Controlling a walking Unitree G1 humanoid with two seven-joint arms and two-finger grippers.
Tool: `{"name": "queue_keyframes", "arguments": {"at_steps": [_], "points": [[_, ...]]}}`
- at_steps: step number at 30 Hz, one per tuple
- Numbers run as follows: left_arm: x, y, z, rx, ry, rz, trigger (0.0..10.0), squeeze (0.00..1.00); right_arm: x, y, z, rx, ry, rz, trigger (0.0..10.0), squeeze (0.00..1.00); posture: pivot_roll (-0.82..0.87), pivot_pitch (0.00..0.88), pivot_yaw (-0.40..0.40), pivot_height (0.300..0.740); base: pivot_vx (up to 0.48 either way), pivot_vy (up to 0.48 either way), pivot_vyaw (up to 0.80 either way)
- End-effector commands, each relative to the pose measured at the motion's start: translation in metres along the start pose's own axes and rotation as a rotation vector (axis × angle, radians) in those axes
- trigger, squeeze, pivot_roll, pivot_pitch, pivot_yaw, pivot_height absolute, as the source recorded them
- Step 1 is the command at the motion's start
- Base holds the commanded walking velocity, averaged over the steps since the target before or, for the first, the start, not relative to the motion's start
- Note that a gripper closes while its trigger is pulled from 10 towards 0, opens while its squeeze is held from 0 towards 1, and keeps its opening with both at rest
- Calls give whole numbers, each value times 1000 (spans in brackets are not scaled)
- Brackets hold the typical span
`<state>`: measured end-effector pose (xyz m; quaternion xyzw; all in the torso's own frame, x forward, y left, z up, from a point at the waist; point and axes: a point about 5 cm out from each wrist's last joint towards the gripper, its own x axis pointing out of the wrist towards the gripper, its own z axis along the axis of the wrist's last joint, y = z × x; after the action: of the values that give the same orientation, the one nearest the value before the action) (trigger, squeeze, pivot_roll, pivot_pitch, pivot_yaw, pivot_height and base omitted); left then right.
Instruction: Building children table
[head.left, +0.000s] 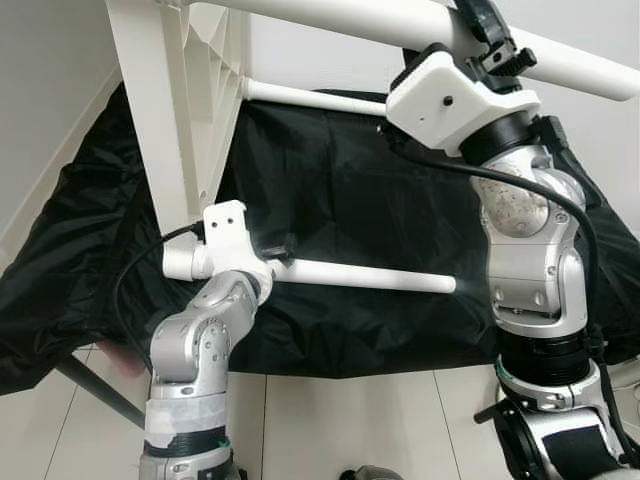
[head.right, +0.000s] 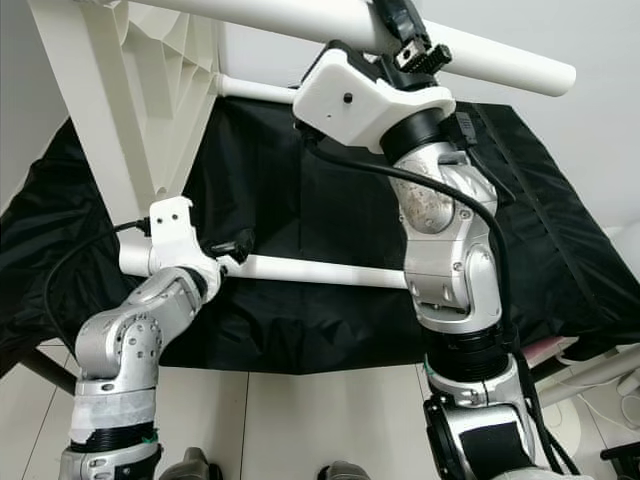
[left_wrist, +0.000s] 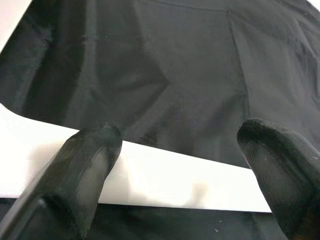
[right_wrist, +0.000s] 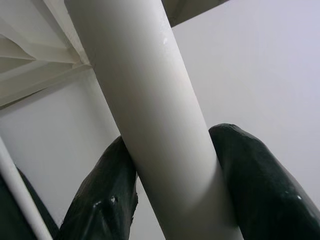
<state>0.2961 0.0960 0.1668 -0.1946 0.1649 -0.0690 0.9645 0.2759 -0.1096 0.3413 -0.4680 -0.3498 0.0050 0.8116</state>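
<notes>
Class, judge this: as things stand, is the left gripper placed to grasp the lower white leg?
Probably not: the left gripper is open with its fingers spread along the lower leg, nothing between them.

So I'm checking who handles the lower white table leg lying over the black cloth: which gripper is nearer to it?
Left. The left gripper is at the lower table leg, fingers apart. The right gripper is raised, clamped on the upper table leg.

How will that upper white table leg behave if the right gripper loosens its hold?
The upper white leg looks smooth and round, so it would probably slip or turn between the right gripper fingers. It seems stiff, likely light plastic. Being fixed to the white tabletop, it probably swings rather than rolls.
</notes>
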Motion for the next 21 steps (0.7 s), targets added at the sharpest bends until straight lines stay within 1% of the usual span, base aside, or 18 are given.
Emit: {"name": "queue_keyframes", "arguments": {"at_steps": [1, 2, 6, 7, 9, 10, 12, 13, 14, 15, 16, 17, 20, 21], "points": [[4, 3, -16, -36, 88, 80, 10000, 0, -2, -24, -8, 179, 64, -158, 0, 0, -48, 68, 13, 740, 0, 0, 0], [5, 2, -21, -56, 132, 108, 10000, 0, -3, -26, -8, 184, 69, -164, 0, 0, -55, 69, 19, 740, 0, 0, 0], [3, 2, -18, -57, 145, 111, 10000, 0, -4, -28, -8, 182, 73, -169, 0, 0, -58, 71, 23, 740, 0, 0, 0], [1, -4, -12, -47, 127, 69, 10000, 0, -4, -28, -8, 179, 72, -171, 0, 0, -58, 71, 23, 740, 0, 0, 0], [1, -4, -12, -47, 127, 69, 10000, 0, -4, -28, -8, 179, 72, -171, 0, 0, -58, 71, 23, 740, 0, 0, 0], [-2, -12, -6, -45, 106, 6, 10000, 0, -5, -27, -7, 181, 70, -170, 0, 0, -55, 72, 22, 740, 0, 0, 0], [-2, -12, -6, -45, 106, 6, 10000, 0, -5, -27, -7, 181, 70, -170, 0, 0, -55, 72, 22, 740, 0, 0, 0], [-15, -28, -4, -7, 142, -140, 10000, 0, -4, -17, -4, 179, 40, -114, 0, 0, -52, 79, 20, 740, 0, 0, 0], [-15, -28, -4, -7, 142, -140, 10000, 0, -4, -17, -4, 179, 40, -114, 0, 0, -52, 79, 20, 740, 0, 0, 0], [-21, -31, -9, 14, 187, -182, 10000, 0, -2, -10, 0, 174, 16, -80, 0, 0, -48, 89, 15, 740, 0, 0, 0], [-21, -31, -9, 14, 187, -182, 10000, 0, -2, -10, 0, 174, 16, -80, 0, 0, -48, 89, 15, 740, 0, 0, 0], [-29, -26, -17, 55, 266, -182, 10000, 0, 1, 5, 7, 168, -27, -25, 0, 0, -44, 98, 10, 740, 0, 0, 0], [-32, -27, -18, 60, 280, -188, 10000, 0, 1, 10, 10, 173, -41, -4, 0, 0, -38, 105, 3, 740, 0, 0, 0], [-36, -31, -15, 61, 276, -221, 10000, 0, 2, 14, 12, 170, -52, 11, 0, 0, -29, 110, -5, 740, 0, 0, 0]]}}
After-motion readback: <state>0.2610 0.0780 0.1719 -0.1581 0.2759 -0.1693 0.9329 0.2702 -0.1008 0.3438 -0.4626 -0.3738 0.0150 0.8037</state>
